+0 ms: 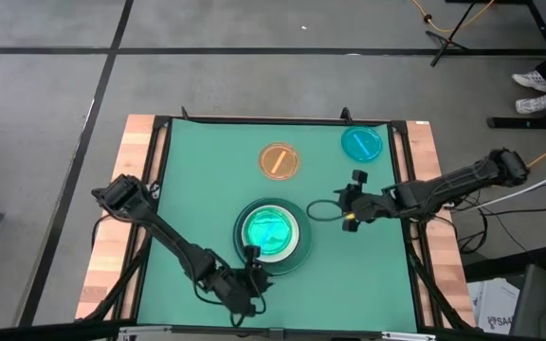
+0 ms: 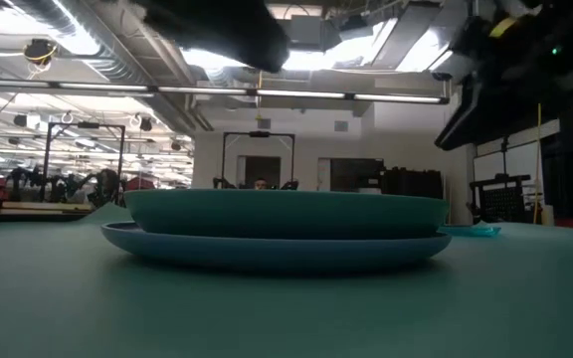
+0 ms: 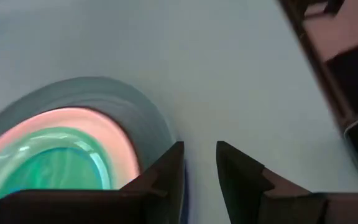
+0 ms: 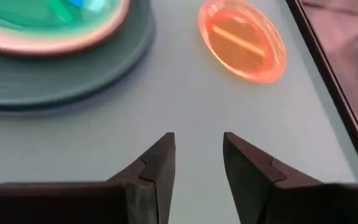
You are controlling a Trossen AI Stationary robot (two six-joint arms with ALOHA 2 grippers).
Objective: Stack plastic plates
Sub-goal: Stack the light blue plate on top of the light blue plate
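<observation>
Plates stack (image 1: 271, 230) mid-desk; orange plate (image 1: 280, 160) and cyan plate (image 1: 361, 143) lie far. Left gripper (image 1: 251, 254) and right gripper (image 1: 351, 200) fingers parted, empty.

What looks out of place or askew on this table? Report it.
Nothing is spilled, tilted or damaged. The stack sits level at the centre. Only the orange plate and the cyan plate lie apart from it, flat near the far edge of the table, not yet stacked.
</observation>
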